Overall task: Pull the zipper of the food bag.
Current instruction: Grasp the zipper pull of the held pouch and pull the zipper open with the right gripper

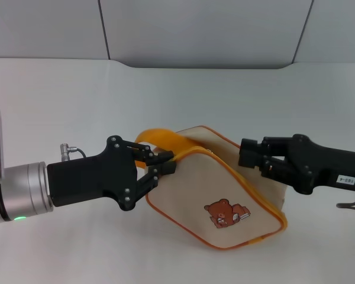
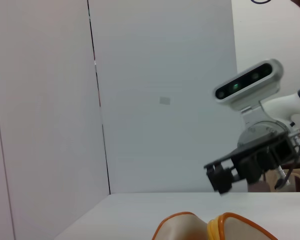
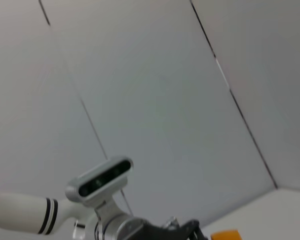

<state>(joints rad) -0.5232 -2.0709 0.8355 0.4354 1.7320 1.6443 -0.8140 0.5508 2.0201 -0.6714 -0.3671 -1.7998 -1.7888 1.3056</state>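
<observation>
Your left gripper (image 1: 165, 164) is matte black, angular, its plates dotted with silver screws. Behind the claw sits a brushed silver wrist cylinder (image 1: 25, 192) with a green light and a small metal plug. Your right gripper (image 1: 247, 152) is black too; behind it the housing carries a white label (image 1: 347, 178).

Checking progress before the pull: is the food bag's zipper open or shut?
Cannot tell. The food bag shows only orange edging; no gap or pull tab is visible. The left gripper is at its left corner, the right gripper against its right side.
</observation>
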